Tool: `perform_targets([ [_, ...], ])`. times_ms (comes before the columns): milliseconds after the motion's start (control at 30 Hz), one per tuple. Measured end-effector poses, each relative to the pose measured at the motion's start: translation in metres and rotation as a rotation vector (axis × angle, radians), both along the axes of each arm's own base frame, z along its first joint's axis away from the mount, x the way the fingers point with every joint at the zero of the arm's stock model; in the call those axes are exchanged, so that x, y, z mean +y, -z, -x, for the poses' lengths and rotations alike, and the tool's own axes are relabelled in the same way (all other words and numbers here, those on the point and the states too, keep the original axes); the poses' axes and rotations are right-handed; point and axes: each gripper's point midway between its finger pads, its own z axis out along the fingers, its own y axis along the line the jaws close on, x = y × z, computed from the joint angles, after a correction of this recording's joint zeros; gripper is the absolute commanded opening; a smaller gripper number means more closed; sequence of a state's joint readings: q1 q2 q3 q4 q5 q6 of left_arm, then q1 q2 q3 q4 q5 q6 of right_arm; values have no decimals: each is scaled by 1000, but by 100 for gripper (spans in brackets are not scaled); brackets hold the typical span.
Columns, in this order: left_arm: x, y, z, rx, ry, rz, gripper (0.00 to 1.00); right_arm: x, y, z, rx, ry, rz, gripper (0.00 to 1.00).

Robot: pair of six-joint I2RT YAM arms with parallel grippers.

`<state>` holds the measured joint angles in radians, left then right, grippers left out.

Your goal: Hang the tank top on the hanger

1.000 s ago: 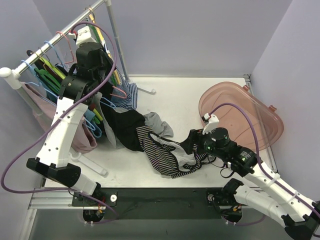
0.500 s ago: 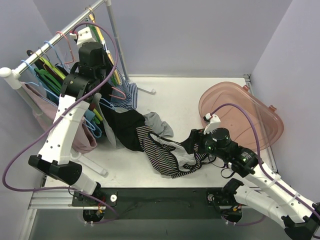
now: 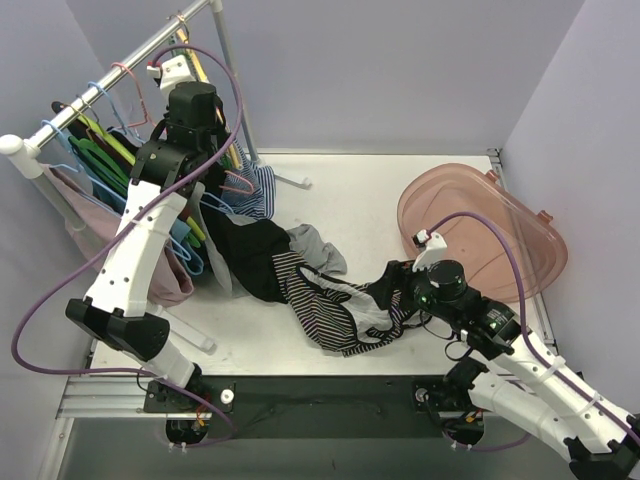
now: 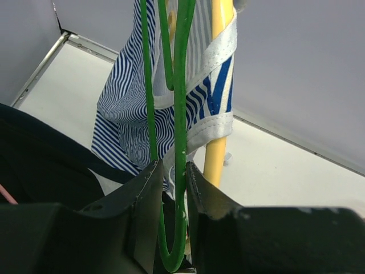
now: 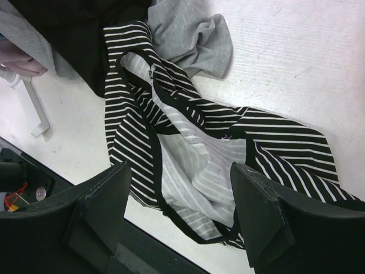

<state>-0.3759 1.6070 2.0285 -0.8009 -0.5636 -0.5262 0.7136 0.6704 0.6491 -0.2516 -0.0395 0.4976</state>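
Since a second ago, we see the left arm (image 3: 140,240) has stretched farther back, its fingers now slightly lower. The right arm (image 3: 500,340) has shifted only slightly toward the right. The tank top (image 3: 330,310) lies as it did, crumpled on the table (image 3: 400,190) near the front edge, between the two arm bases, beside a black cloth (image 3: 250,250).

From above we take in the whole table and a pinkish tub (image 3: 500,230) at the right, but the left fingers are hidden behind the wrist. The left wrist view fills that in: a blue-and-white striped garment (image 4: 125,114) hangs behind the hanger (image 4: 181,114), with a yellow bar (image 4: 219,85) beside it. The right wrist view shows the tank top's (image 5: 171,131) dark edging, pale inner side and a grey cloth (image 5: 188,34) touching it.

The left gripper (image 4: 174,188) is drawn narrow and has the hanger's green bar between its fingers (image 4: 148,200), not yet pinched. The right gripper (image 5: 182,211) is spread wide and empty, hovering over the tank top without touching it.
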Motion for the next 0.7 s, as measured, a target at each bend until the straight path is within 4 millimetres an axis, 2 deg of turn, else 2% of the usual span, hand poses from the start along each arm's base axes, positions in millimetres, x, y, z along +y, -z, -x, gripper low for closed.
perform_targets([
  [567, 23, 3, -2, 13, -98, -89, 33, -6, -4, -1, -15, 21, -8, 71],
  [633, 24, 6, -4, 21, -105, -106, 31, -7, -5, -1, -17, 23, -10, 71],
  [700, 25, 8, -6, 27, -112, -118, 24, -8, -5, -1, -18, 28, -11, 71],
])
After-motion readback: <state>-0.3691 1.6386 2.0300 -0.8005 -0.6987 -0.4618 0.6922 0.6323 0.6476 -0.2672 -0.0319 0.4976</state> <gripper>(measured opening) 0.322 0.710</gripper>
